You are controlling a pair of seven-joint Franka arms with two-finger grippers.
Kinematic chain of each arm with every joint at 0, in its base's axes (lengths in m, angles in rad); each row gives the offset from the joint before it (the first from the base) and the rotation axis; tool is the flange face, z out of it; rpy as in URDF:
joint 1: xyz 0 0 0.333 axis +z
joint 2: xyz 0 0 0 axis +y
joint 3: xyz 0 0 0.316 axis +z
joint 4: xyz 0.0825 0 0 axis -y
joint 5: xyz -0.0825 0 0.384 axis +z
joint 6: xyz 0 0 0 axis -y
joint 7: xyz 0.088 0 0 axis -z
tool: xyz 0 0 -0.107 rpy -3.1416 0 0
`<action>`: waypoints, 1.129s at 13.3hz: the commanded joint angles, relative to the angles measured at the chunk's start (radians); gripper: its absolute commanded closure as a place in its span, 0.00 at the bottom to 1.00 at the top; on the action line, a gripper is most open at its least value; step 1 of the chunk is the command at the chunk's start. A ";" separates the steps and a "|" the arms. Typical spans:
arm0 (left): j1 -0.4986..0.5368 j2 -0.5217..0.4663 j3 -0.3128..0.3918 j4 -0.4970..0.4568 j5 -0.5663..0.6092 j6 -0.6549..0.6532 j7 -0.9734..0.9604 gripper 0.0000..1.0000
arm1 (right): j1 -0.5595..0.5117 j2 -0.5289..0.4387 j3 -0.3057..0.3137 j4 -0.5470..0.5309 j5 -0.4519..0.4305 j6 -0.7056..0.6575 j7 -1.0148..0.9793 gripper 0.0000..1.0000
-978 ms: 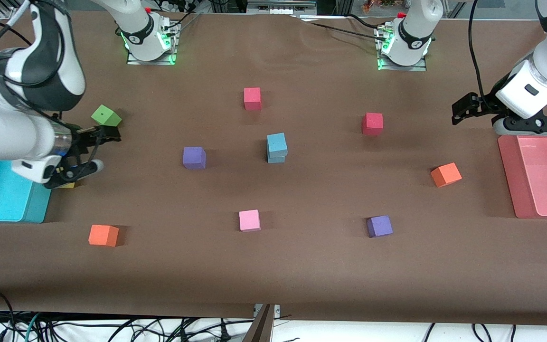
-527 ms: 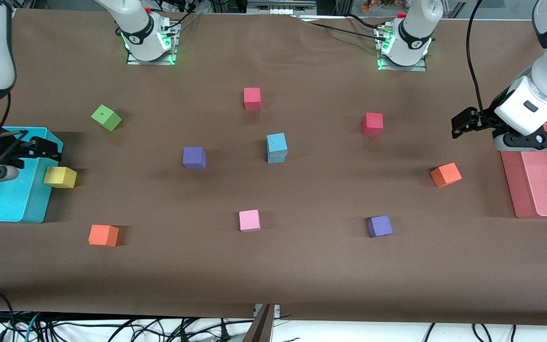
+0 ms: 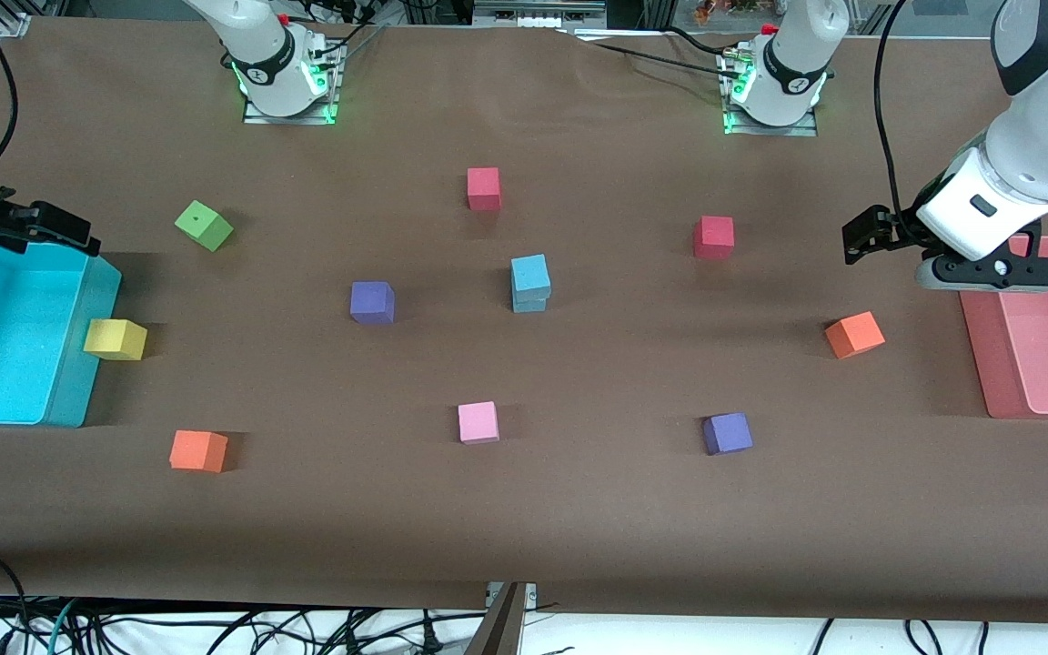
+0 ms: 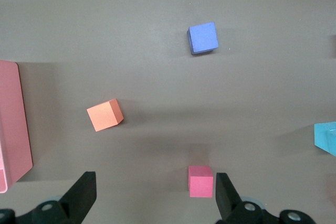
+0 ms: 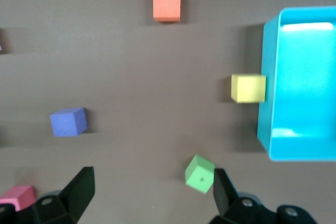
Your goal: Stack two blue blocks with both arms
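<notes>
At table centre, two small sky-blue foam cubes [image 3: 530, 282] stand stacked, upper cube set slightly askew on the lower; a corner of the stack shows at the edge of the left wrist view [image 4: 326, 137]. Both cubes rest free, no hand touching them.

Left hand [image 3: 862, 236]: up in the air over bare brown table [image 3: 579, 528] just beside the pink-red tray [image 3: 974, 346] at the left arm's end; fingers [image 4: 83, 195] spread wide apart, nothing between them. Left wrist view looks down on an orange foam cube [image 4: 104, 115], a purple-indigo foam cube [image 4: 203, 38] and a red foam cube [image 4: 201, 181].

Right hand [image 3: 37, 227]: over the rim of the cyan tray [image 3: 78, 364] at the right arm's end, well apart from the stack; fingers [image 5: 79, 190] likewise spread, holding nothing.

Other items: yellow foam cube [image 3: 115, 338] touching the cyan tray's wall; green foam cube [image 3: 203, 225], tilted, farther from the front camera than the yellow one; 2nd orange foam cube [image 3: 198, 450] nearer the camera; 2nd purple-indigo foam cube [image 3: 371, 302] beside the stack toward the right arm's end; pink foam cube [image 3: 478, 422] nearer the camera than the stack; 2nd red foam cube [image 3: 483, 188] farther from it.
</notes>
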 commanded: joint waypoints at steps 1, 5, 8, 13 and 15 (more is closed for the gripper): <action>-0.004 0.007 0.001 0.031 0.010 -0.026 -0.013 0.00 | -0.040 -0.051 0.027 -0.034 -0.013 -0.006 0.051 0.00; 0.111 -0.005 -0.127 0.023 0.010 -0.024 -0.015 0.00 | -0.063 -0.058 0.027 -0.049 -0.007 0.048 0.037 0.00; 0.168 -0.008 -0.183 0.020 0.009 -0.021 -0.017 0.00 | -0.066 -0.076 0.032 -0.070 -0.016 0.057 0.035 0.00; 0.169 -0.005 -0.185 0.024 0.009 -0.023 -0.024 0.00 | -0.081 -0.079 0.065 -0.066 -0.017 0.043 0.025 0.00; 0.171 -0.004 -0.185 0.024 0.009 -0.023 -0.027 0.00 | -0.082 -0.078 0.065 -0.066 -0.017 0.045 0.028 0.00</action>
